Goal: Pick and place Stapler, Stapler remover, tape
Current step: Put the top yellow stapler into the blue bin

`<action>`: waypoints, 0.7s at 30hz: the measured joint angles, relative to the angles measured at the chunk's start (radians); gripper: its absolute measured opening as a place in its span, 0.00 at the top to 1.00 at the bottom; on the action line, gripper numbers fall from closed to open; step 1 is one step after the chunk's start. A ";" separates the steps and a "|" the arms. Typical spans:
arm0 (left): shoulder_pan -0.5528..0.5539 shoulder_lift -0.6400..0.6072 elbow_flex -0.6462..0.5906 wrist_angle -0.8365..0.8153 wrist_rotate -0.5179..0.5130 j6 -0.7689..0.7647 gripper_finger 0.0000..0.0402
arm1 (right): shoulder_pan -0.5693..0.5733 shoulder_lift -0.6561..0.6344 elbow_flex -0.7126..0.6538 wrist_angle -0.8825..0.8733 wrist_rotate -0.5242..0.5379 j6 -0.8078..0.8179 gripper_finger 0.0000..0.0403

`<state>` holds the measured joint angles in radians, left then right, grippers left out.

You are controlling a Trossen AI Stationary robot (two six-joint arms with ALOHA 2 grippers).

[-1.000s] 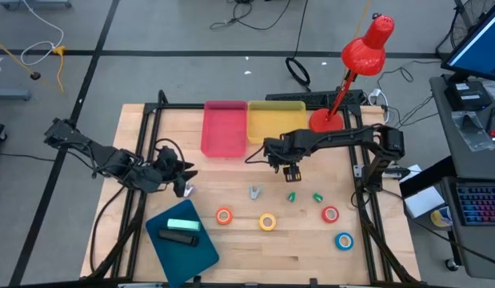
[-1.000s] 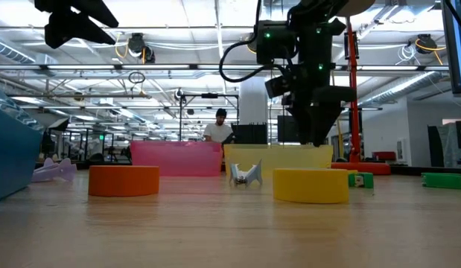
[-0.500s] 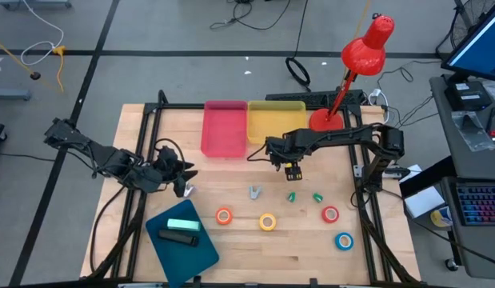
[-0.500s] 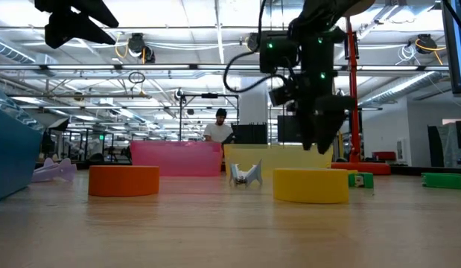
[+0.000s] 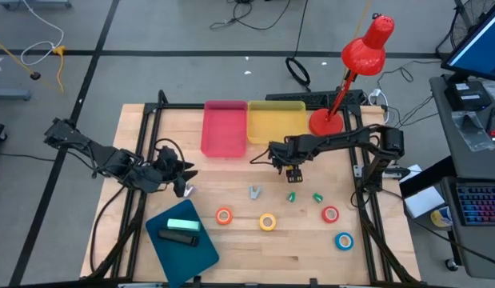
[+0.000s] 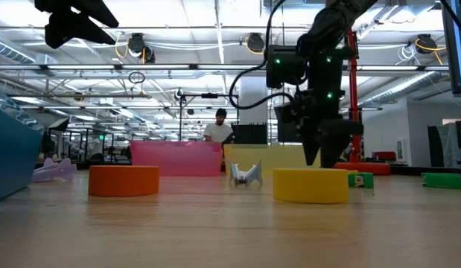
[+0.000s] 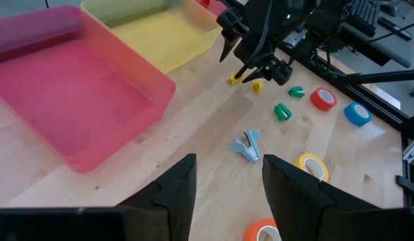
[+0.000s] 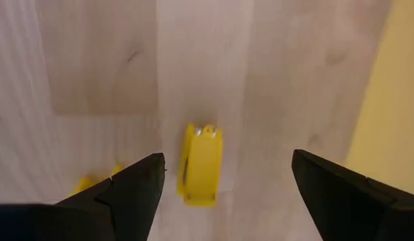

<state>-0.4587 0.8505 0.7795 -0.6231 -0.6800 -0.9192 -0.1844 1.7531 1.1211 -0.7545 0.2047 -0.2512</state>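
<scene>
Directly under the wide-spread right hand, a small yellow stapler, flat on wood.

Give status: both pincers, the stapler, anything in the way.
Right pincer open, hovering over small yellow stapler. Left pincer idle at table's left, empty. Second yellow piece beside stapler; nothing between fingers and stapler.

In the high view the yellow stapler is hidden under the right gripper. In the right wrist view a second yellow piece is partly covered by a finger, and the yellow bin is cut off by the picture's edge. In the low view the blue tray is cut off at the side, and the lilac thing beside it is too blurred to be told.
</scene>
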 joint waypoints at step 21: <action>0.000 0.000 0.000 0.099 0.000 0.000 0.58 | 0.000 -0.003 -0.093 0.134 -0.001 0.056 0.44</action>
<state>-0.4587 0.8505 0.7795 -0.5244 -0.6800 -0.9195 -0.1841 1.7500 1.0284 -0.6206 0.2039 -0.1947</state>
